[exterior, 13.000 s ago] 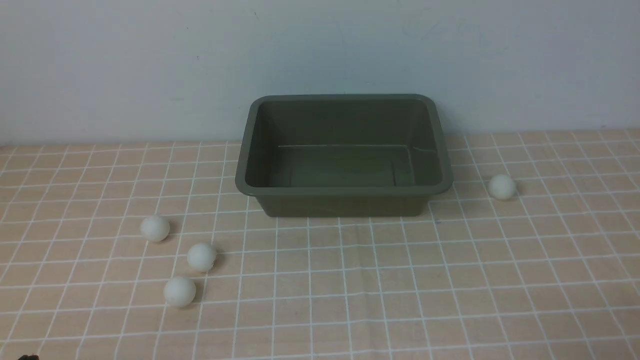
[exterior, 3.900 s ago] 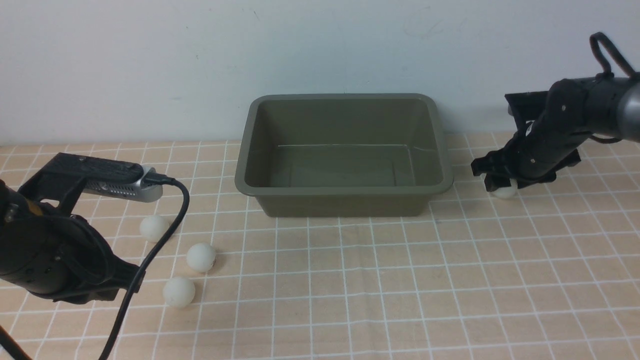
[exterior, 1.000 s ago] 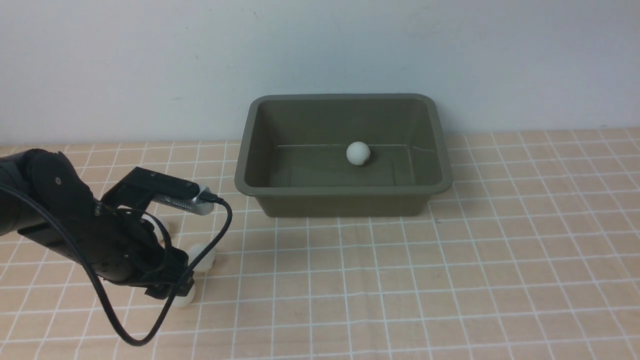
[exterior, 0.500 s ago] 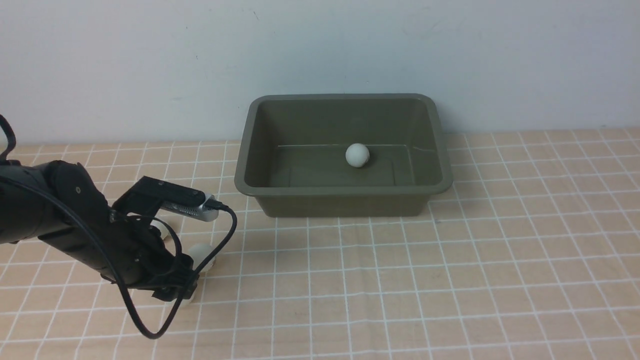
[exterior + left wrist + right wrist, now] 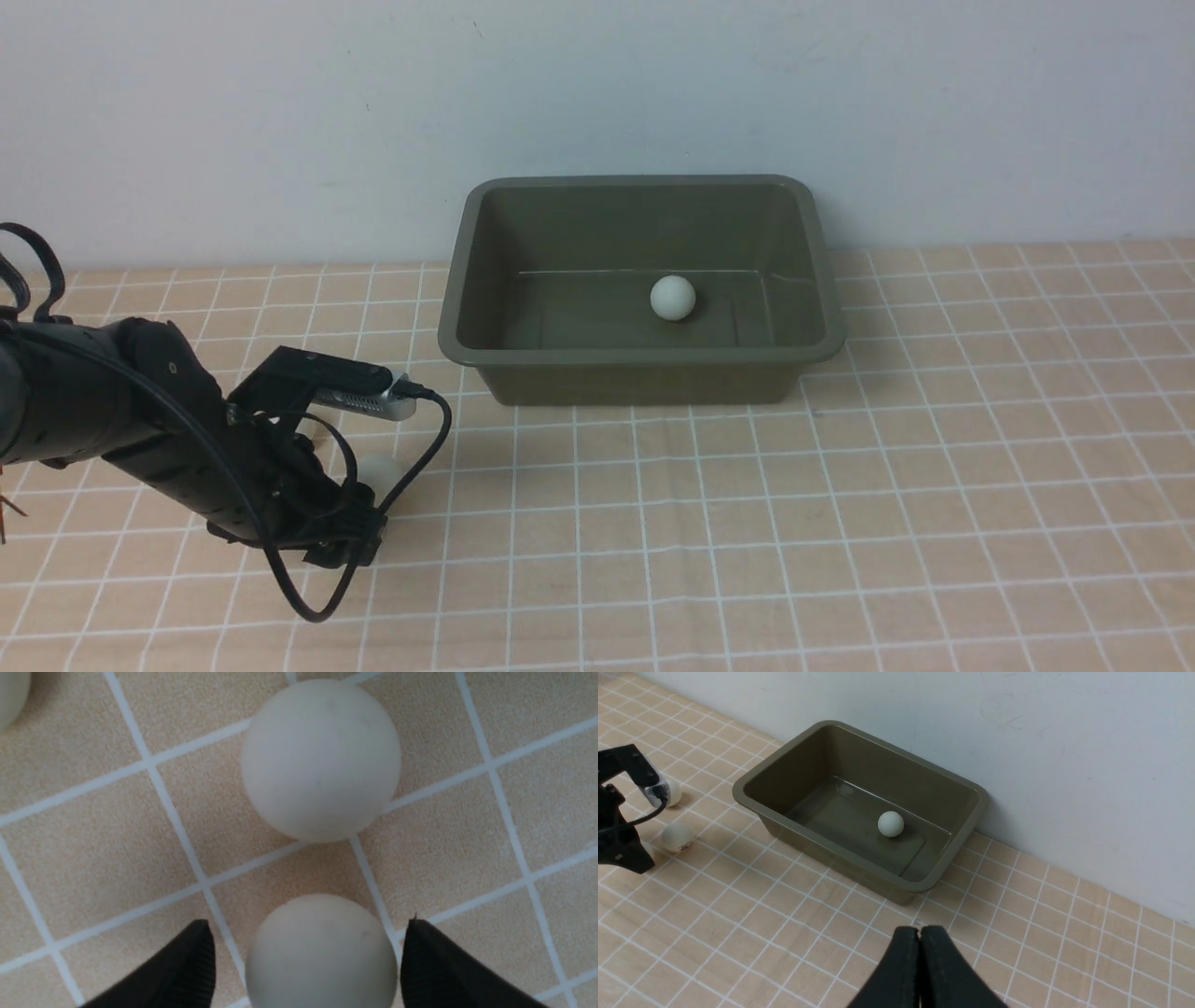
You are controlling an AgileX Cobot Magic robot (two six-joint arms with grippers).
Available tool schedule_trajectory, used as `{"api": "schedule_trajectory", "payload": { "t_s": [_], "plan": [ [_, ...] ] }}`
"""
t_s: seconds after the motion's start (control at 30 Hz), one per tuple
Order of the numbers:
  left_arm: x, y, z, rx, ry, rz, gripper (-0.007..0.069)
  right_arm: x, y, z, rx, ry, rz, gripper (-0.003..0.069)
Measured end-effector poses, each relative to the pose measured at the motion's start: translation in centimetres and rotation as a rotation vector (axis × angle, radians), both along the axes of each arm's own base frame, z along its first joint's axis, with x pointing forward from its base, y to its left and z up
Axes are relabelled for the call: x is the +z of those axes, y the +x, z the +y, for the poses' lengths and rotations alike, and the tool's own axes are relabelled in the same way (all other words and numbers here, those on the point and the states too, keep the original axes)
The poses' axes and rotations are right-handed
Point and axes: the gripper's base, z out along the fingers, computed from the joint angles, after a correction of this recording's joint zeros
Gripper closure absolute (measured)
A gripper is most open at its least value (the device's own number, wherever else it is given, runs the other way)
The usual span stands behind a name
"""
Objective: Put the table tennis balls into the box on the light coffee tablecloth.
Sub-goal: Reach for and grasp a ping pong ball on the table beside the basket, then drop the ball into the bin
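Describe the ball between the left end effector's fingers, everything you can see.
The ball is a plain matte white sphere with faint specks, resting on the checked tablecloth. It sits between the open fingers of the left end effector, not squeezed: a gap shows on one side, the other looks nearly touching. Another ball lies just beyond, apart from it.

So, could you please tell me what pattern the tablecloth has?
The tablecloth is light peach-tan with a grid of thin white lines, clearest in the left wrist view.
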Motion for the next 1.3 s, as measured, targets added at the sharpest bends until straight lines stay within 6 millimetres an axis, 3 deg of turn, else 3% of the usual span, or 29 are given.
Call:
{"api": "schedule_trajectory", "payload": {
  "t_s": [0.17,0.2,0.43,0.53,0.67,0.8,0.87,1.03,1.17,1.3],
  "plan": [
    [-0.1,0.0,-0.1,0.002,-0.01,0.003,0.026,-0.1,0.0,0.0,-0.001,0.001,0.007,0.0675],
    [-0.1,0.0,-0.1,-0.001,-0.011,0.001,0.0302,-0.2,0.0,0.0,-0.001,-0.001,0.012,0.0675],
    [0.1,-0.1,-0.3,-0.017,-0.025,0.033,0.0306,-0.2,0.0,0.0,-0.002,-0.006,0.021,0.0675],
    [1.3,-0.3,-0.7,-0.066,-0.062,0.113,0.0306,-0.2,0.0,0.0,-0.002,-0.007,0.021,0.0675],
    [5.0,-0.1,-1.7,-0.161,-0.142,0.227,0.0306,-0.3,0.0,0.0,-0.003,-0.009,0.021,0.0675],
    [9.3,2.0,-2.5,-0.194,-0.219,0.15,0.0306,-0.5,0.0,-0.1,-0.006,-0.017,0.027,0.0675],
    [11.8,3.6,-3.1,-0.203,-0.261,0.023,0.0306,-0.6,0.0,-0.1,-0.008,-0.026,0.041,0.0675],
    [15.9,6.9,-5.4,-0.223,-0.304,-0.305,0.0306,-0.8,-0.1,-0.2,-0.008,-0.034,0.063,0.0675],
    [15.4,9.2,-8.6,-0.269,-0.301,-0.4,0.0306,-0.9,-0.1,-0.2,-0.015,-0.025,0.074,0.0675],
    [12.7,11.2,-11.0,-0.299,-0.284,-0.395,0.0306,-0.9,-0.1,-0.1,-0.018,-0.014,0.081,0.0675]
  ]
}}
